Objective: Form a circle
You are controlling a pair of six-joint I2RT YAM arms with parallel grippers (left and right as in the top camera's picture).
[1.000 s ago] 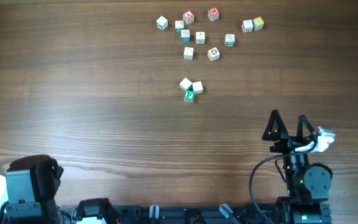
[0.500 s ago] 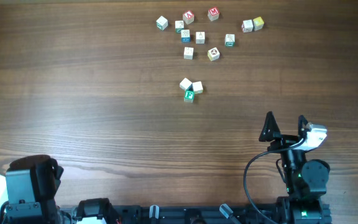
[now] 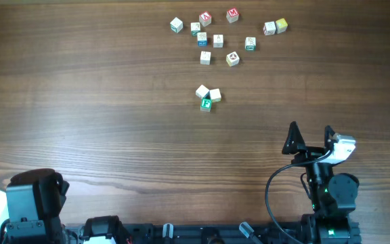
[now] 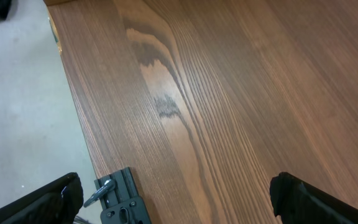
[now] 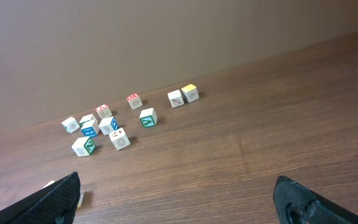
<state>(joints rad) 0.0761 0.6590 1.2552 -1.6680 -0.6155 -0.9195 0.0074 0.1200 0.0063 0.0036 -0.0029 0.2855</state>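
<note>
The circle [image 3: 207, 96] is a tight cluster of three tiny letter cubes at mid-table: two pale-faced and one green-faced with a white letter. In the right wrist view only a pale sliver of the cluster [image 5: 80, 198] shows beside my left finger. My right gripper [image 3: 311, 133] stands open near the table's front right, well short of the cluster and to its right, with nothing between its fingers. Seen from its own wrist camera, the right gripper [image 5: 179, 202] spans bare wood. My left gripper [image 4: 178, 202] is open over the front left corner, holding nothing.
Several loose letter cubes [image 3: 219, 34] lie scattered at the far side of the table, also seen as scattered cubes [image 5: 114, 124] before a brown wall. The table's left edge [image 4: 73, 106] drops to grey floor, with a black clamp bracket [image 4: 120, 199] on it.
The right gripper has turned slightly and sunk a little, and is still moving. The cubes and the left arm have not moved.
</note>
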